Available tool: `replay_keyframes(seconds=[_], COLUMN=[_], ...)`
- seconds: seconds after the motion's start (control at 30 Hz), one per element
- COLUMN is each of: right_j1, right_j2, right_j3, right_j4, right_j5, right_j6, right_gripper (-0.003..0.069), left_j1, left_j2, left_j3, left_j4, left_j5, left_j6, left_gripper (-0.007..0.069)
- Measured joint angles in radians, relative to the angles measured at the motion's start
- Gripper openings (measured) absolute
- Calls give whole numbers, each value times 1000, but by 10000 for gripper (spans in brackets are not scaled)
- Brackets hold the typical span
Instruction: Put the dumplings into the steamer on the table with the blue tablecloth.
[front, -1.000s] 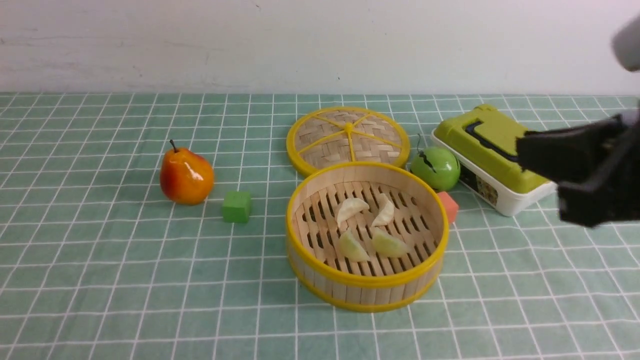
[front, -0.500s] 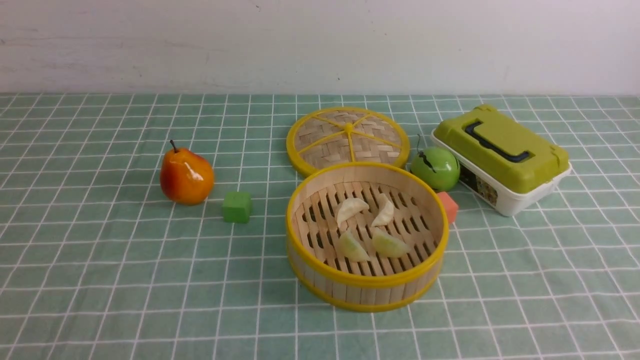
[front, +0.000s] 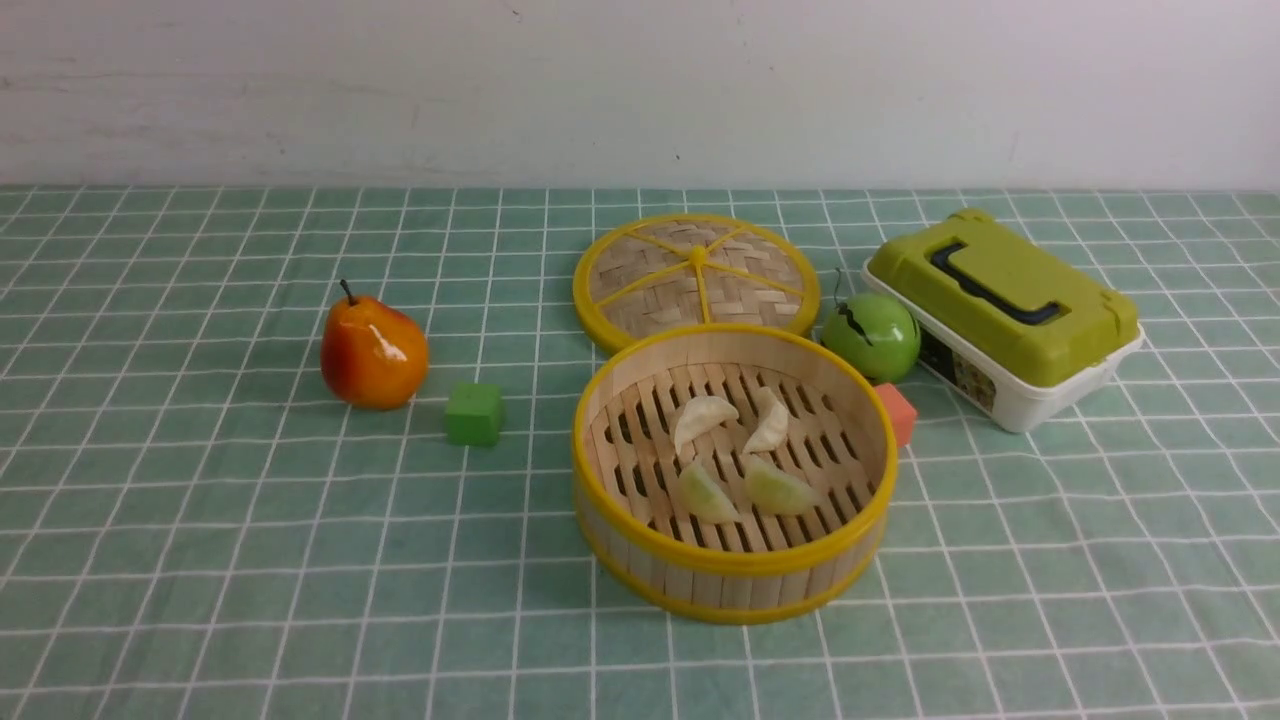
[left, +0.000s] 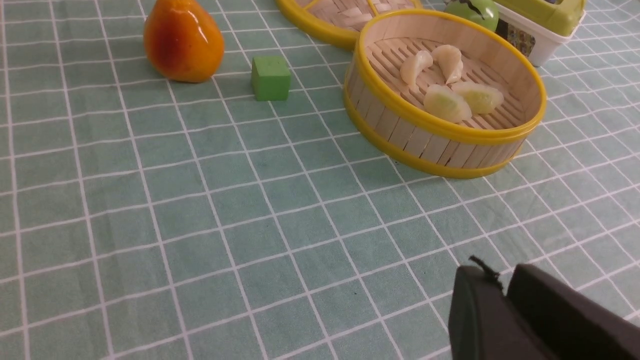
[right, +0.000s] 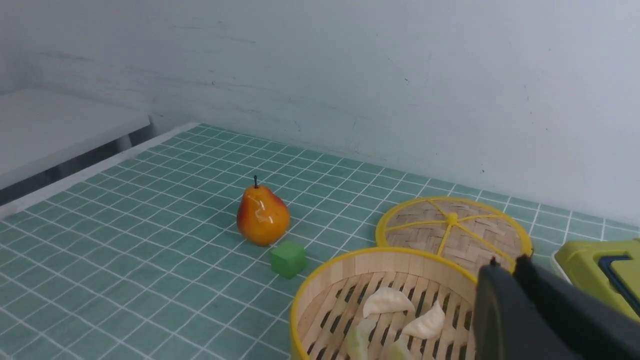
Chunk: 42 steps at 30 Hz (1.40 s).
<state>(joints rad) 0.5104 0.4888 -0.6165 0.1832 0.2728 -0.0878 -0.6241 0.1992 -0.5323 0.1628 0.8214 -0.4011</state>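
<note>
Teal white-gridded tablecloth (front: 250, 520) over the table (front: 150, 630), white wall (front: 400, 90) behind. Nearer the right edge: one round yellow-rimmed wooden-slat steamer (front: 730, 580) holding four pleated dumplings (front: 705, 412) (two cream, two yellow-green). One woven lid (front: 695, 270), one orange pear (front: 372, 352), one green apple (front: 870, 335), one green cube (front: 473, 412), one coral cube (front: 897, 412), one green-lidded box (front: 1000, 310). Jaws of left gripper (left: 502, 287) and right gripper (right: 510, 275) pressed together.

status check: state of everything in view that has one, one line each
steamer, uncovered, four dumplings inside
dumplings, all four lying on the steamer's slatted floor
lid, off, lying flat on the cloth behind the steamer
box, closed
pear, upright
left claw, shut, empty
right claw, shut, empty
</note>
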Motion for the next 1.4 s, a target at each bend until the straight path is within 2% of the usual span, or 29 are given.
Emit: replay_keyframes(seconds=[0.07, 0.13, 0.17, 0.2, 0.3, 0.4, 0.5, 0.63, 0.93, 1.4], right_j1=[-13, -46, -100, -100, -261, -364, -418, -431, -431, -431], right_j2=[-29, -68, -115, -121, -230, -308, -397, -491, -499, -499], right_j3=[50, 111, 182, 182, 364, 490, 591, 641, 640, 635], right_j4=[-16, -24, -27, -27, -37, -73, -133, -157, -169, -166], right_j5=[-21, -48, -75, -75, -89, -89, -87, -48, 83, 106], right_j6=[0, 0, 0, 0, 59, 134, 186, 205, 205, 205], right_gripper=[-13, -20, -21, -21, -20, -20, -22, -22, -22, -20], left_j1=[0, 0, 0, 0, 0, 0, 0, 0, 0, 0], left_j2=[0, 0, 0, 0, 0, 0, 0, 0, 0, 0], left_j3=[0, 0, 0, 0, 0, 0, 0, 0, 0, 0], left_j4=[0, 0, 0, 0, 0, 0, 0, 0, 0, 1], left_j5=[0, 0, 0, 0, 0, 0, 0, 0, 0, 0], left_j6=[0, 0, 0, 0, -1, -1, -1, -1, -1, -1], left_gripper=[85, 87, 88, 89, 91, 91, 91, 91, 98, 112])
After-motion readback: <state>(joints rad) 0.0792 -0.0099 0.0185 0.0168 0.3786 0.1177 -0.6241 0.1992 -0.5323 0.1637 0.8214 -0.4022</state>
